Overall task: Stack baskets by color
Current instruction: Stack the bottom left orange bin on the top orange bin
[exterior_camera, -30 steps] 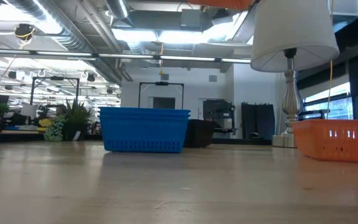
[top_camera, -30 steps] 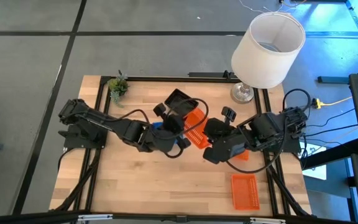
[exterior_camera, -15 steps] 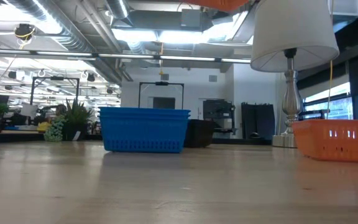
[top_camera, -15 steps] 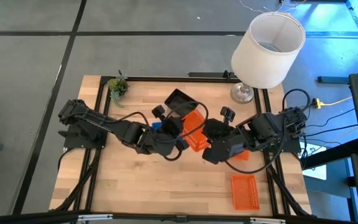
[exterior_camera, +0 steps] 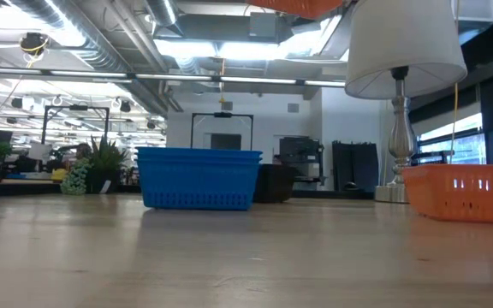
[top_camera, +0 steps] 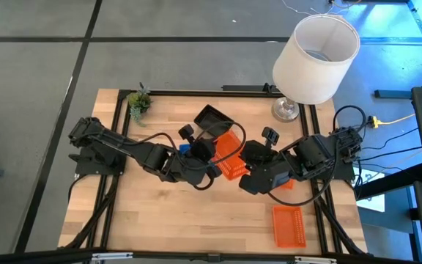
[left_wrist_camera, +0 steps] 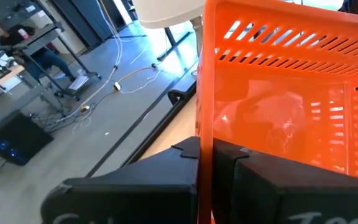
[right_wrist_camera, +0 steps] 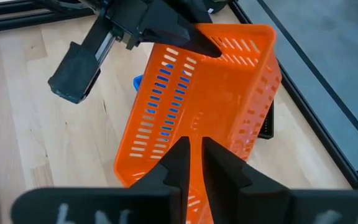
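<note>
An orange basket (top_camera: pixel 229 155) hangs tilted above the table's middle, with only my left gripper (top_camera: pixel 215 154) shut on it and my right gripper (top_camera: pixel 245 163) slightly open beside it. Its underside shows at the top of the low view (exterior_camera: pixel 302 5). A blue basket (exterior_camera: pixel 199 178) stands on the table under the left arm. Behind it stands a black basket (top_camera: pixel 212 119). A second orange basket (exterior_camera: pixel 465 190) sits under the right arm. A third orange basket (top_camera: pixel 286 224) lies near the front right. My left gripper pinches one wall of the orange basket at its rim (left_wrist_camera: pixel 204 134), one finger (left_wrist_camera: pixel 232 155) inside and one outside. It comes nearly level from the table's left. The basket is lifted clear and tilted. My right gripper holds nothing between its two slightly parted fingers, slanting down from the table's right. The basket slants away from the fingers, clear of the table.
A big white lampshade (top_camera: pixel 317 48) on its lamp foot (top_camera: pixel 286 110) stands at the far right corner. A small green plant (top_camera: pixel 139 101) is at the far left corner. Bare wood lies along the near edge at the left.
Both arms have stayed nearly in place. The orange basket held by my left gripper has tipped a little, and more of its underside shows at the top of the low view.
</note>
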